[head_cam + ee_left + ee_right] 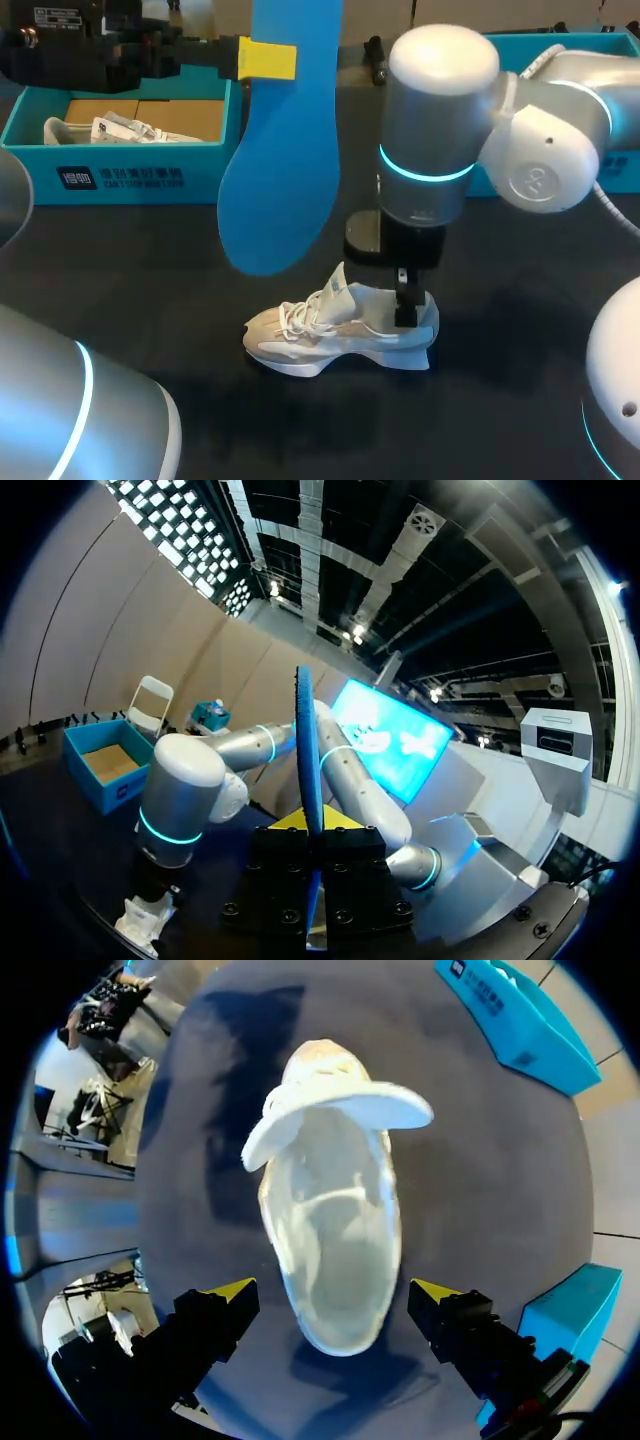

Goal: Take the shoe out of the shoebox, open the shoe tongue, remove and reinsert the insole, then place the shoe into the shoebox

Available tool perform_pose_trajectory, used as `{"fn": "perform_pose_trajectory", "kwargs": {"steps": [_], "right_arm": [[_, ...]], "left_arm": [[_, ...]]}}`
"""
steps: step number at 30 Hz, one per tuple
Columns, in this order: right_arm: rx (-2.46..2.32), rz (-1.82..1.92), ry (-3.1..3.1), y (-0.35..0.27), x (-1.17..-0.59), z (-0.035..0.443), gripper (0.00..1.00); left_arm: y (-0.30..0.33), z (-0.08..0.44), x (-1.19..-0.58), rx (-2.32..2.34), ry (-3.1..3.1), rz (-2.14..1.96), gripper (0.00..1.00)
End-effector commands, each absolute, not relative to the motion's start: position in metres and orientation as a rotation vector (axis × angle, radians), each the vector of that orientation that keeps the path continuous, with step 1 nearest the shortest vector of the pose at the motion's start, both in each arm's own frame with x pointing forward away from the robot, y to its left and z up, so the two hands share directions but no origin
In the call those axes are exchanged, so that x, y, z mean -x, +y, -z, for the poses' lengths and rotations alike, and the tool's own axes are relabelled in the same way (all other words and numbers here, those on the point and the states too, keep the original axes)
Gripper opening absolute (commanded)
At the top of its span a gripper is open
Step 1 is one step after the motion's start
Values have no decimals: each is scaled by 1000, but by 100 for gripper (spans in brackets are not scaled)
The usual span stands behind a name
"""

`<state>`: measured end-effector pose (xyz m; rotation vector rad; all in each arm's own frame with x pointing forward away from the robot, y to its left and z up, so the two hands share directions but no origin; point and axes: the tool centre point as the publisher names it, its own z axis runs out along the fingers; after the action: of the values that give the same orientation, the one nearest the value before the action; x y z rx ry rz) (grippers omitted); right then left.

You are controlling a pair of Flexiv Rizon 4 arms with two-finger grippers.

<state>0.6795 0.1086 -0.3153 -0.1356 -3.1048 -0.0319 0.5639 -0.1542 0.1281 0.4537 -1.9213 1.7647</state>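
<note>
Our left end effector (268, 60) was clenched on the blue insole (285, 150), which hung wide end down above the counter (520, 300). The cream shoe (330, 335), white-laced with its tongue lifted, stood mid-counter, toe pointing left. Our right end effector (332, 1290) hung released, its fingers straddling the heel. The teal shoebox (120, 175) sat far left.

Insole (285, 150): plain bright blue.
Shoe (340, 335): cream and pale beige, white laces (300, 318), whitish sole.
Shoebox (210, 165): turquoise with black lettering, brown cardboard inside.
Table (150, 290): matt black.
Arms (440, 130): silver-grey, white joints, glowing cyan rings.
Fingertips (232, 1288): bright yellow on black fingers.
</note>
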Motion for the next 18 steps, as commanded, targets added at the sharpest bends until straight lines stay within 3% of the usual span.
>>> {"fn": "perform_pose_trajectory", "kwargs": {"steps": [1, 18], "right_arm": [[129, 18, -3098, 116, -693, 315, 100], [101, 53, -3082, 139, -710, 353, 100]], "left_arm": [[-155, -129, -565, -455, -1925, -1760, 0], [-155, -129, -565, -455, -1925, -1760, 0]]}}
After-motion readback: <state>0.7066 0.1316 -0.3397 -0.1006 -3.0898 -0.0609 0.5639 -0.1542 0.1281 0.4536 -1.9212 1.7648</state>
